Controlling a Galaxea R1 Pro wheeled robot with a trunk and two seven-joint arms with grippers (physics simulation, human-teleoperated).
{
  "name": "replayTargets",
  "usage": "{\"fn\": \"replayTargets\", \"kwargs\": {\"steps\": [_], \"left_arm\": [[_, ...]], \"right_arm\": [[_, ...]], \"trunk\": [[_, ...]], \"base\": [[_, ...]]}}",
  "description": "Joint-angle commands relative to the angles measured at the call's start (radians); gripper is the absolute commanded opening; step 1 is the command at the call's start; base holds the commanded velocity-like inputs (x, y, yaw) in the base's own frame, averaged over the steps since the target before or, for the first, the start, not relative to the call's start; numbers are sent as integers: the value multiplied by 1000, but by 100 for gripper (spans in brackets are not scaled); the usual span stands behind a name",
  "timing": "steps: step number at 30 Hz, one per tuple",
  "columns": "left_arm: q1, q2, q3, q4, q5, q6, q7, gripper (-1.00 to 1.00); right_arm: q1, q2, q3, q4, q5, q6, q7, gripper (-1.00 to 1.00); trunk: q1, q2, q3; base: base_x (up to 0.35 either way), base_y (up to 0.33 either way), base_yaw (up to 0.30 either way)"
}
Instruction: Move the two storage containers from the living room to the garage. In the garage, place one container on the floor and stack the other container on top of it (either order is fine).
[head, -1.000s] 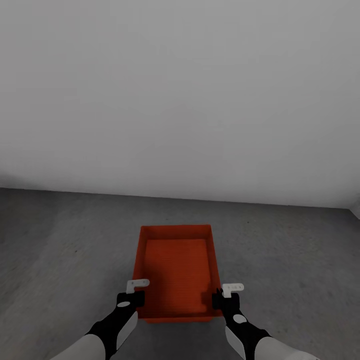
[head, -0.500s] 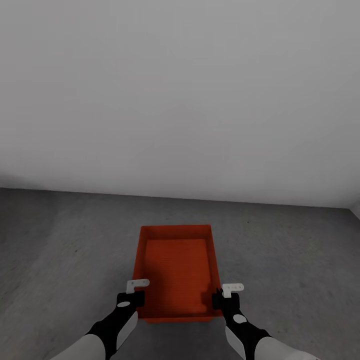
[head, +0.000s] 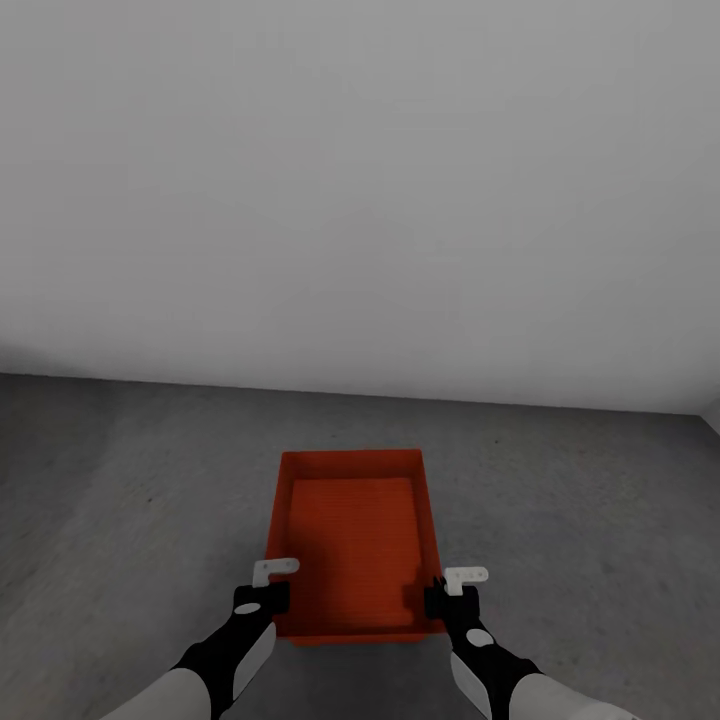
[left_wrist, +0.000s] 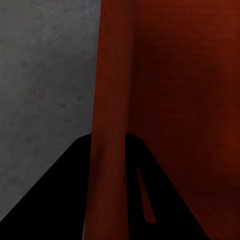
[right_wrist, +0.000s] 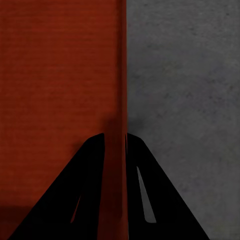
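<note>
One orange-red storage container (head: 352, 535) sits low in front of me over the dark grey concrete floor (head: 590, 520) of the garage; whether it rests on the floor I cannot tell. My left gripper (head: 268, 598) is shut on its left side wall near the close corner. My right gripper (head: 432, 598) is shut on the right side wall. In the left wrist view the container wall (left_wrist: 107, 100) runs between the two dark fingers (left_wrist: 60, 200). In the right wrist view the thin wall (right_wrist: 121, 75) is pinched the same way, with the container's inside (right_wrist: 60, 75) beside it.
A plain pale grey wall (head: 360, 200) stands close behind the container and meets the floor along a straight line. Bare concrete (right_wrist: 185, 75) spreads to both sides of the container.
</note>
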Motion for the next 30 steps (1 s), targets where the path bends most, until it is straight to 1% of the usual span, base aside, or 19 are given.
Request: {"fn": "replayTargets", "kwargs": {"steps": [1, 10, 18, 30], "left_arm": [[-1, 3, 52, -5, -11, 4, 12, -100], [-1, 3, 52, -5, -11, 4, 11, -100], [-1, 4, 52, -5, -11, 4, 11, -100], [-1, 4, 52, -5, -11, 4, 11, -100]], "right_arm": [[0, -10, -11, 18, -16, -6, -1, -100], [0, -10, -11, 18, -16, -6, -1, -100], [0, -10, -11, 17, -16, -6, -1, -100], [0, -10, -11, 17, -16, -6, -1, -100]], "trunk": [[0, 0, -1], [0, 0, -1], [31, -56, -26], [31, -56, -26]], "base": [[0, 0, 0], [0, 0, 0], [0, 0, 0], [0, 0, 0]]}}
